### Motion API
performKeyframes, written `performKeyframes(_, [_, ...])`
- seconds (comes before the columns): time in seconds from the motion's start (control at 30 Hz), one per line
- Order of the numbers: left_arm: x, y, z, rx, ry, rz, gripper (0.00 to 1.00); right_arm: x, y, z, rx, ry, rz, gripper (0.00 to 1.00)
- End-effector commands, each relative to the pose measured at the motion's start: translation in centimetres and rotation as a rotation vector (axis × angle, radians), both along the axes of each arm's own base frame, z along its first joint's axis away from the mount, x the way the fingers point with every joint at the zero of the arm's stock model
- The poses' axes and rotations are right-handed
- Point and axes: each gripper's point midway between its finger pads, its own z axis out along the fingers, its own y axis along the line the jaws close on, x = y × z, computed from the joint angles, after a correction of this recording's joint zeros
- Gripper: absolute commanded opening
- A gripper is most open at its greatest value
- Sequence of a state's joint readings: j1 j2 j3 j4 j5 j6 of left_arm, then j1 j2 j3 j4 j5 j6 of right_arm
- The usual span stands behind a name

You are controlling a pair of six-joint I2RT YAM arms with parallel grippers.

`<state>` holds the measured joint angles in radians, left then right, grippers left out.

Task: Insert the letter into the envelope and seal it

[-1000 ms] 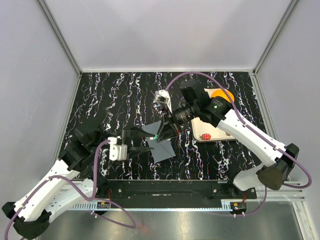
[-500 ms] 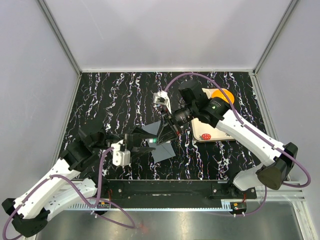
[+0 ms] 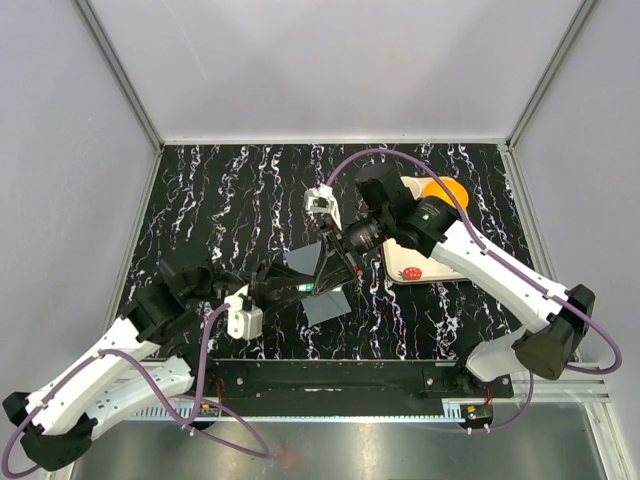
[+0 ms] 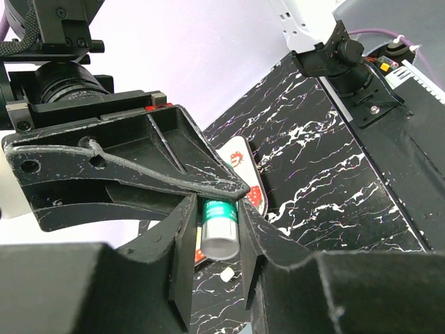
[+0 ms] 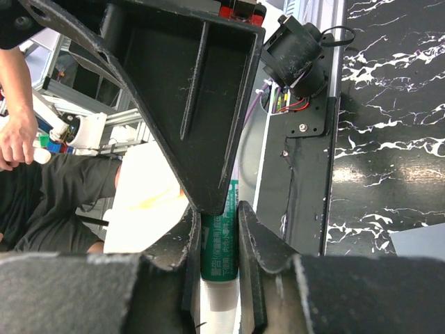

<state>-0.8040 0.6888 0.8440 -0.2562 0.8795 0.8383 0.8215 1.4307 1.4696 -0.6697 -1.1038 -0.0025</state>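
Note:
A green glue stick [image 3: 311,287] with a white end hangs in the air over the envelope [image 3: 326,303], a dark slate-grey sheet lying on the table with its flap [image 3: 303,262] raised. My right gripper [image 3: 320,276] is shut on the green body [image 5: 220,243]. From the opposite side, my left gripper [image 3: 298,290] meets it, and its jaws are closing on both sides of the stick's white end [image 4: 220,236]. The two grippers' fingertips overlap around the stick in both wrist views. The letter is hidden.
A cream strawberry-printed tray [image 3: 410,266] lies right of the envelope, with an orange object [image 3: 444,188] behind it. A small white piece [image 4: 227,275] lies on the black marbled tabletop [image 3: 230,200] under the grippers. The arms' black base rail [image 3: 340,378] runs along the near edge.
My left gripper has stayed beside the right gripper, and its jaws have closed in on the glue stick's white end. The right gripper has kept its hold, shifting slightly.

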Motion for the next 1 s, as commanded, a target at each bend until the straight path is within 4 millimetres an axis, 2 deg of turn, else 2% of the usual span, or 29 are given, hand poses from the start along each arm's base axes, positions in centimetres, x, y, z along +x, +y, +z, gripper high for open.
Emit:
performKeyframes(0.0, [0.2, -0.4, -0.3, 0.01, -0.056, -0.003, 0.29, -1.3, 0.1, 2.9, 0.097, -0.004, 0.054, 0.0])
performKeyframes(0.07, [0.3, -0.3, -0.5, 0.013, -0.058, 0.006, 0.29, -1.5, 0.0, 3.0, 0.099, 0.0, 0.056, 0.0])
performKeyframes(0.17, [0.4, -0.2, -0.6, 0.017, -0.058, 0.016, 0.2, -1.6, -0.1, 3.2, 0.103, 0.005, 0.057, 0.0])
performKeyframes(0.23, [0.5, -0.2, -0.7, 0.022, -0.053, 0.022, 0.1, -1.6, 0.0, 3.3, 0.102, 0.012, 0.056, 0.0])
performKeyframes(0.27, [0.5, -0.2, -0.7, 0.022, -0.053, 0.027, 0.05, -1.6, 0.0, 3.4, 0.103, 0.012, 0.055, 0.03])
performKeyframes(0.3, [0.6, -0.1, -0.7, 0.025, -0.047, 0.032, 0.01, -1.6, 0.0, 3.4, 0.098, 0.02, 0.052, 0.26])
performKeyframes(0.33, [0.6, 0.0, -0.6, 0.023, -0.047, 0.037, 0.0, -1.6, 0.0, 3.3, 0.095, 0.022, 0.051, 0.32])
performKeyframes(0.43, [0.3, 0.4, -0.7, 0.024, -0.03, 0.046, 0.0, -1.7, -0.4, 3.3, 0.083, 0.029, 0.048, 0.42])
performKeyframes(0.5, [-0.3, 0.8, -0.8, 0.021, -0.025, 0.037, 0.0, -1.6, -0.9, 3.0, 0.072, 0.017, 0.039, 0.43])
performKeyframes(0.7, [-0.4, 1.0, -0.7, 0.021, -0.027, 0.04, 0.0, -1.7, -1.6, 1.5, 0.032, -0.01, 0.038, 0.44])
performKeyframes(0.77, [-0.5, 0.9, -0.7, 0.021, -0.028, 0.032, 0.0, -1.7, -1.7, 1.3, 0.025, -0.021, 0.037, 0.41])
performKeyframes(0.97, [-0.2, 0.8, -0.7, 0.021, -0.039, 0.036, 0.0, -1.8, -2.0, 0.7, 0.002, -0.025, 0.039, 0.42])
